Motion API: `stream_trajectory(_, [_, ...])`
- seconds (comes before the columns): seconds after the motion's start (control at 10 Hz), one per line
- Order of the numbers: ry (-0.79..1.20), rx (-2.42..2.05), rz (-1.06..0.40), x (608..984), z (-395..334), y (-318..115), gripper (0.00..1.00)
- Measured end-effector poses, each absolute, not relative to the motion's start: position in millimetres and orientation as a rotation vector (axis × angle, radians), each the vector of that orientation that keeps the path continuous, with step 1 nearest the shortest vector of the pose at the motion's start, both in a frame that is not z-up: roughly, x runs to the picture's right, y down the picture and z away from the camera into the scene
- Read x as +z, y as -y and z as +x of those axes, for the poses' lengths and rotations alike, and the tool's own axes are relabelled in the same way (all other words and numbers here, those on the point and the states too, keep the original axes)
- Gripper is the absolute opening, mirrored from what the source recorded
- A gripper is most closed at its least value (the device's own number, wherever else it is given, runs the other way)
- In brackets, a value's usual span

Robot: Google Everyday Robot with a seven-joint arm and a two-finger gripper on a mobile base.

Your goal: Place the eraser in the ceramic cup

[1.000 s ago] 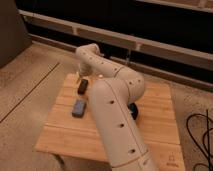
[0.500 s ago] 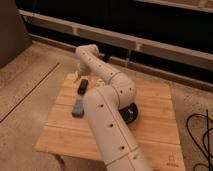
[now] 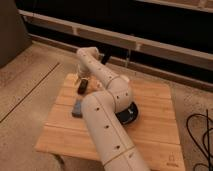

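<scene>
The eraser [image 3: 81, 88] is a small black oblong lying on the wooden table [image 3: 150, 130] near its far left corner. My gripper [image 3: 83, 79] hangs at the end of the white arm, pointing down right over the eraser's far end. Its fingers stand open, with nothing held between them. The white arm [image 3: 102, 120] runs from the bottom of the view up across the table and covers much of its middle. The ceramic cup is hidden from view.
A blue-grey block [image 3: 77, 108] lies on the table in front of the eraser, against the arm's left side. A wide dark bowl [image 3: 129, 114] shows partly behind the arm on the right. Black cables [image 3: 201, 137] lie on the floor to the right.
The arm's long links have swung across the table's middle, and the bowl now shows more. The gripper stays above the eraser, and the eraser has not moved.
</scene>
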State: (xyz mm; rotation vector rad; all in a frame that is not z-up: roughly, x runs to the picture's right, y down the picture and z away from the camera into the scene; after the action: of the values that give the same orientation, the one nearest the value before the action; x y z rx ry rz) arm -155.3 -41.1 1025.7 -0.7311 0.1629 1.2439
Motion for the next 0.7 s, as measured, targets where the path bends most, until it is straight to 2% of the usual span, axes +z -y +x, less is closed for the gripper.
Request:
stream_trajectory(0.1, [-0.170, 1.234, -0.738, 1027, -155, 38, 0.64])
stream_trajectory(0.2, [-0.177, 1.223, -0.750, 1026, -155, 34, 0.59])
stream_trajectory(0.7, [-0.184, 1.172, -0.782, 1024, -156, 25, 0.08])
